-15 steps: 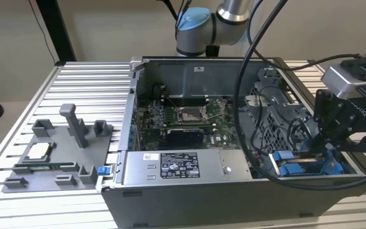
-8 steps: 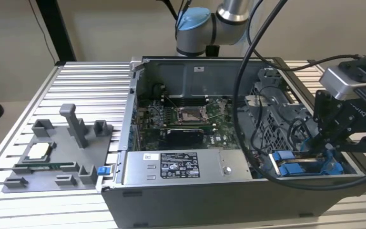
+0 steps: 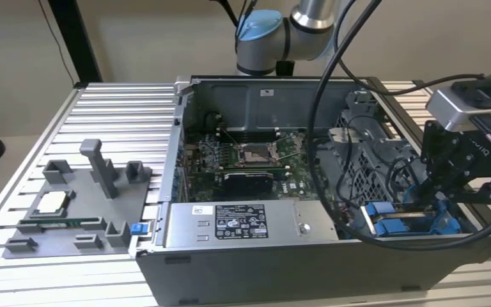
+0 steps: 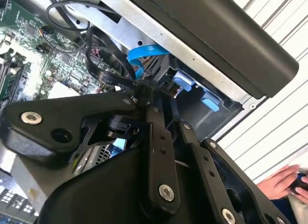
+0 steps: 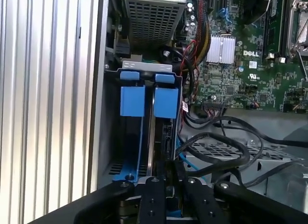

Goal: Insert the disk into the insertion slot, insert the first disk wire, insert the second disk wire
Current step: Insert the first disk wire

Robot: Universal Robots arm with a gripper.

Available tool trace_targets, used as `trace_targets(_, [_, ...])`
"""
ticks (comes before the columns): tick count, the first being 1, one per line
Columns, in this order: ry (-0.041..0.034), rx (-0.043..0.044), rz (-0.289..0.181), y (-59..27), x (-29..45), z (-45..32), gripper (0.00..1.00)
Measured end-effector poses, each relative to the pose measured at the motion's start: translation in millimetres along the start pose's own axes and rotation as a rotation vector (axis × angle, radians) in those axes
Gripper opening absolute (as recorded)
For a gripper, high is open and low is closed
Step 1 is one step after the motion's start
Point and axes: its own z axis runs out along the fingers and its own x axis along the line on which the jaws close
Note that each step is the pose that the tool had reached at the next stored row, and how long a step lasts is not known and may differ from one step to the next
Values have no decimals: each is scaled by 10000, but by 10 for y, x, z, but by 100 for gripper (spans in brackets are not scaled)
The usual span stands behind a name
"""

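The table is silver, ribbed in fine parallel stripes. The computer case is dark grey outside. Inside it are a green circuit board and a pale grey box with a white label (black print on it). At the case's corner, the drive bay shows bright blue tabs against grey perforated metal. The gripper and the thick cables are black. A flat ribbon is bright blue, and the arm's joint cap is light blue.
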Motion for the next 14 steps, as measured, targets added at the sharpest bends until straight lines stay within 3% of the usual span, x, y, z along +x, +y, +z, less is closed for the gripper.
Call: trace_targets(14, [63,115,47,6,-29,36,0])
